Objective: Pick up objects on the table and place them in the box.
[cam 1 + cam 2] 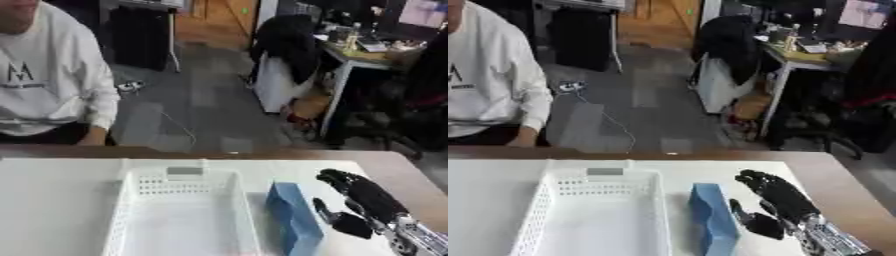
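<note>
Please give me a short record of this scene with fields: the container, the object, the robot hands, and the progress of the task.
container: white basket, nothing visible inside
object: blue box, on the table right of the basket
right hand: open, beside the blue box, not holding it
left hand: not in view
progress: blue box not yet in the basket

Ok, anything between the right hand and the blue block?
Nothing: only a narrow strip of bare white table separates the right hand from the blue block, clearest in the right eye view.
</note>
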You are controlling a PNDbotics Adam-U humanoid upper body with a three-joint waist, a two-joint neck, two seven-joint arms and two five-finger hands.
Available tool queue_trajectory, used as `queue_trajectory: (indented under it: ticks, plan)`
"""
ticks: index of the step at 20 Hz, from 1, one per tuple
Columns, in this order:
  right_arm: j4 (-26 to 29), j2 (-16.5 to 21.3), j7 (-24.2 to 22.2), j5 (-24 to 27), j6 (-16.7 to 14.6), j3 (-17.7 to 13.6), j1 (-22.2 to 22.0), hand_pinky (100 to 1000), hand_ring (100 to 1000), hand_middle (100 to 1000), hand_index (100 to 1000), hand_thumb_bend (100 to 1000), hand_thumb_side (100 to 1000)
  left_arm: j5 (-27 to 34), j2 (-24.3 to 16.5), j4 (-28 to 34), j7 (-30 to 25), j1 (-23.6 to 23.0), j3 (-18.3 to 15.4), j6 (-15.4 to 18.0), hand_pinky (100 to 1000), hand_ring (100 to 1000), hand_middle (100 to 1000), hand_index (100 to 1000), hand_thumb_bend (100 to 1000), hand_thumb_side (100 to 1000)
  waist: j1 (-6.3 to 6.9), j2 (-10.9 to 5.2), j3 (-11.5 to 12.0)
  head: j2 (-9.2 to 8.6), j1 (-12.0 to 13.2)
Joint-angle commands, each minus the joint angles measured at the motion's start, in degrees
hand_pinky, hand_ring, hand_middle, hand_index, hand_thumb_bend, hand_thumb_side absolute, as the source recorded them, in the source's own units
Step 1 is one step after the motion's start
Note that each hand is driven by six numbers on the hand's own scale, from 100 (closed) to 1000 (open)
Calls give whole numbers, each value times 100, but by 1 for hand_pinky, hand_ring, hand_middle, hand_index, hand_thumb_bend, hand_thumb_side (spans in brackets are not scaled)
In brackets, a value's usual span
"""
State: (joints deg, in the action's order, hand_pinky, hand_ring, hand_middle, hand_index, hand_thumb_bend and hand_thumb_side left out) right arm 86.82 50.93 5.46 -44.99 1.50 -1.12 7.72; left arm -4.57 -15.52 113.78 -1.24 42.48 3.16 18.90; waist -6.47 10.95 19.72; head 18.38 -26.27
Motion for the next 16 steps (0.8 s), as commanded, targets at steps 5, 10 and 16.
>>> queue_trajectory:
  ticks: [5,10,16]
  plan:
    - [-201,174,35,56,-69,7,156,758,883,905,930,415,981,40,72,81,-52,195,15,-59,817,681,780,848,775,1000,-39,-55,79,-110,-76]
    - [-391,328,154,394,-110,-21,301,711,852,865,913,423,964,11,180,81,-49,305,-26,-126,817,682,782,848,770,1000,-69,11,208,-172,-207]
    - [-611,381,218,646,-124,0,339,745,861,873,920,361,1000,-24,294,81,16,423,-56,-218,816,679,781,847,769,1000,-139,90,354,-240,-289]
